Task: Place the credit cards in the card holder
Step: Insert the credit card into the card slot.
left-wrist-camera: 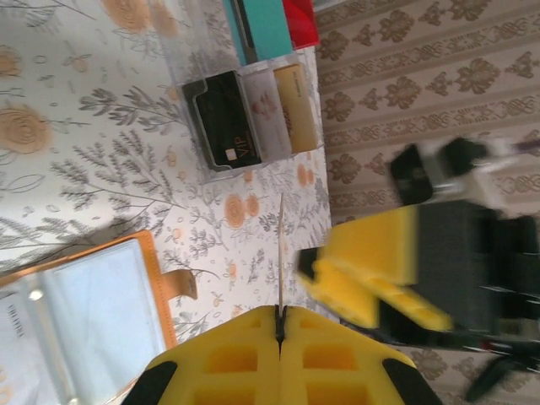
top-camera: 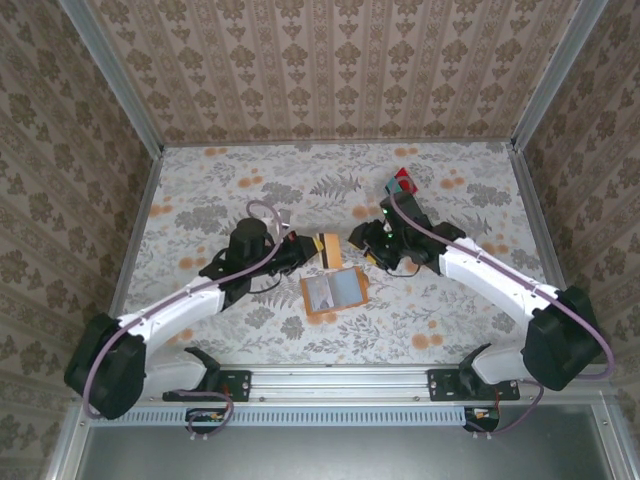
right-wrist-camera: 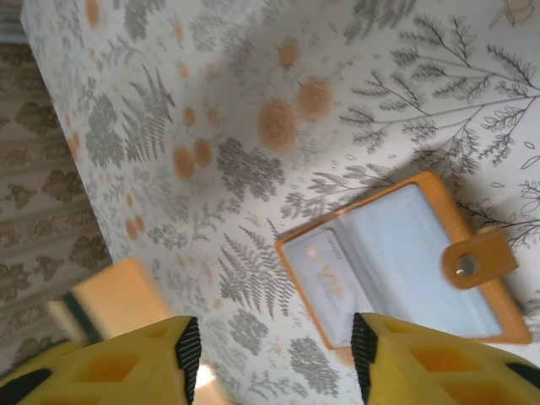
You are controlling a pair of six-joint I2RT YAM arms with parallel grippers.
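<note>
The card holder (top-camera: pixel 334 292) lies open on the table, orange-tan with clear pockets, and a white card (right-wrist-camera: pixel 331 278) sits in one slot. My left gripper (top-camera: pixel 308 250) is shut on a beige credit card (top-camera: pixel 328 248), held just above the holder's far edge. That card shows edge-on (left-wrist-camera: pixel 281 245) in the left wrist view, rising from my closed left gripper (left-wrist-camera: pixel 281 316). My right gripper (top-camera: pixel 362 240) stands open right beside the card, with nothing between its fingers. In the right wrist view the right gripper (right-wrist-camera: pixel 274 359) hangs over the holder (right-wrist-camera: pixel 405 270), the beige card (right-wrist-camera: pixel 114 295) blurred at left.
A clear tray (left-wrist-camera: pixel 253 160) holds black (left-wrist-camera: pixel 221 118), white and beige cards, with teal (left-wrist-camera: pixel 268 25) and red cards behind it. Red and teal cards (top-camera: pixel 402 183) lie at the back right, behind the right arm. Patterned walls enclose the table.
</note>
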